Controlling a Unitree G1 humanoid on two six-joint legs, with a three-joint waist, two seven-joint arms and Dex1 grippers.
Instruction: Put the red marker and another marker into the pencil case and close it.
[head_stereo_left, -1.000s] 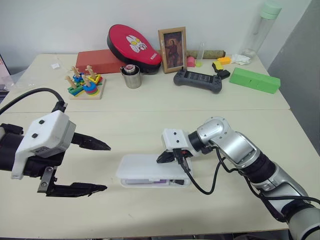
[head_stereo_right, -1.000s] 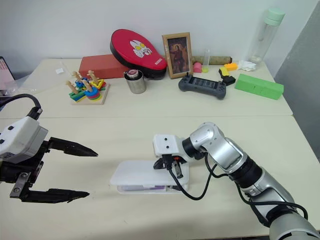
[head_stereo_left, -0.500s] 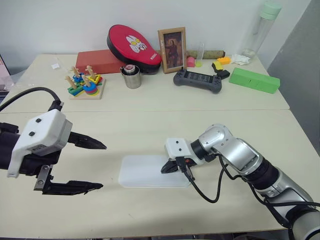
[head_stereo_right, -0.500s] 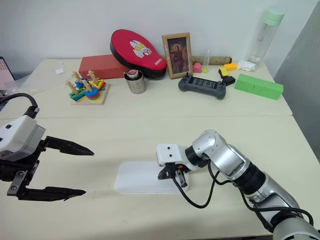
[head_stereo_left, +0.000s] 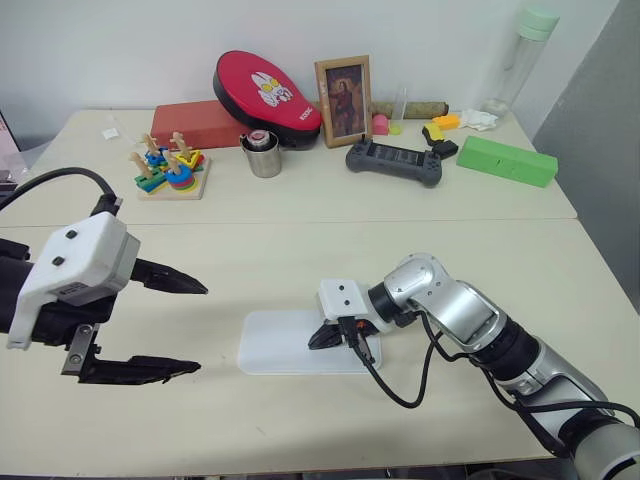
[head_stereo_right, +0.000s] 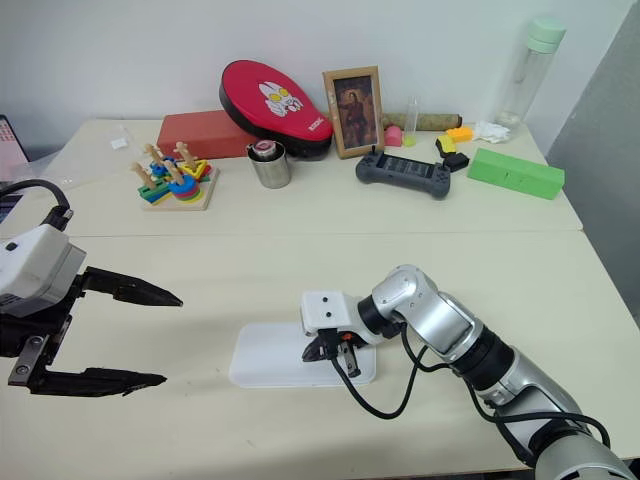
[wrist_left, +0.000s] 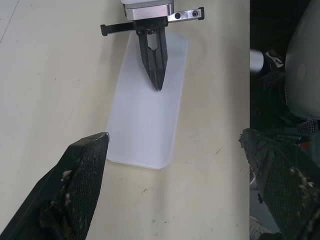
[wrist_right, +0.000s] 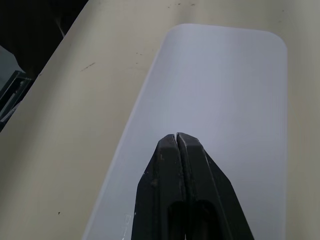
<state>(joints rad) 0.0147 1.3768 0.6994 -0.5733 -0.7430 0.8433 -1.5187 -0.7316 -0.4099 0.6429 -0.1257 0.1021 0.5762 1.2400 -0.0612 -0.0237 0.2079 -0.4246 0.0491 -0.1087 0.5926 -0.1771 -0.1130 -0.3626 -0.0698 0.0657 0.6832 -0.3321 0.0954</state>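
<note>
The white pencil case lies flat on the near table with its lid down. My right gripper is shut, and its tips rest on the right half of the lid. In the left wrist view the right gripper points onto the case. My left gripper hangs open to the left of the case, above the table, with nothing between its fingers. The red marker and the other marker are hidden.
Along the back of the far table stand a wooden stacking toy, a metal cup, a red padded case, a picture frame, a black game controller, a green box and a bottle.
The pencil case's lid stood slightly ajar with purple showing in the gap; now it lies flat. My right gripper went down with it. The left gripper moved a little to the left.
</note>
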